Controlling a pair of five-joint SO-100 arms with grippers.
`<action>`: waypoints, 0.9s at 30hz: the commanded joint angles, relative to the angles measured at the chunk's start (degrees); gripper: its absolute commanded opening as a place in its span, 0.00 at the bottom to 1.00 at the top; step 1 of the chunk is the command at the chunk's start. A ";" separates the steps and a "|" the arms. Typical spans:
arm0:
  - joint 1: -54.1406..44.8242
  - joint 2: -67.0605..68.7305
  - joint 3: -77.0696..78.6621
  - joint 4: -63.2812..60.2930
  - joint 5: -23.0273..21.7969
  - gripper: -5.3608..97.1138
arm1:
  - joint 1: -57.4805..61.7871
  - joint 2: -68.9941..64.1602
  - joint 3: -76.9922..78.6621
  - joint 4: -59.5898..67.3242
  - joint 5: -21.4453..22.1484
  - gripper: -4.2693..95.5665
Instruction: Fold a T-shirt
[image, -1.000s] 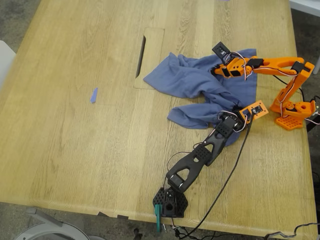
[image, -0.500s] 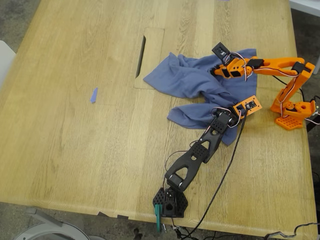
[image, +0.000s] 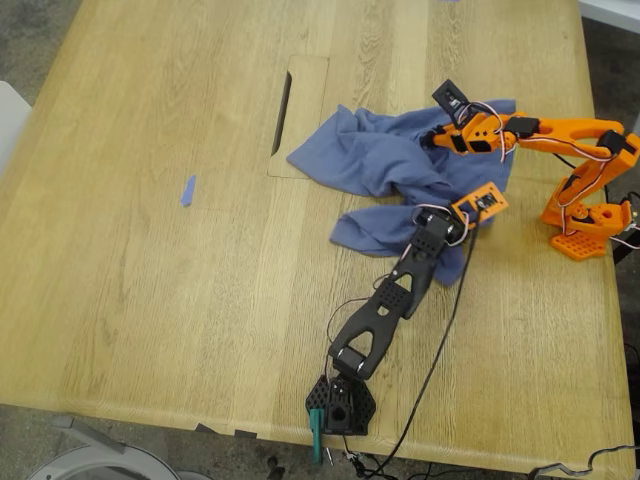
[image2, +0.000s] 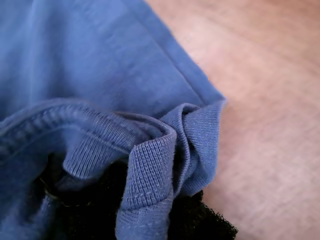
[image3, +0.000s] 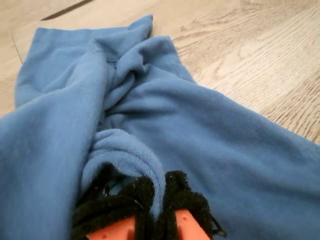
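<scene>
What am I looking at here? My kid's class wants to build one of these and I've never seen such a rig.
These are two small desktop robot arms on a pale wooden table. One is black and one is orange. The wide picture comes from a camera above the table. The two close-ups come from cameras mounted on the arms' hands. My first hand, on the black arm, pinches the ribbed collar of a crumpled slate-blue cotton T-shirt. My second hand, on the orange arm, has a fold of the same shirt between its padded fingers. Also on the table are a tiny blue scrap and a dark cable slot.
</scene>
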 joint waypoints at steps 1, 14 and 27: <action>-8.61 11.16 -1.93 2.72 -0.62 0.05 | -0.62 5.27 0.18 0.18 0.00 0.04; -10.37 27.86 -1.93 7.21 -0.97 0.05 | -4.13 16.96 0.18 -1.41 -0.26 0.04; -13.27 44.38 -1.85 10.20 0.26 0.05 | -6.24 19.69 -9.67 -1.76 -1.23 0.04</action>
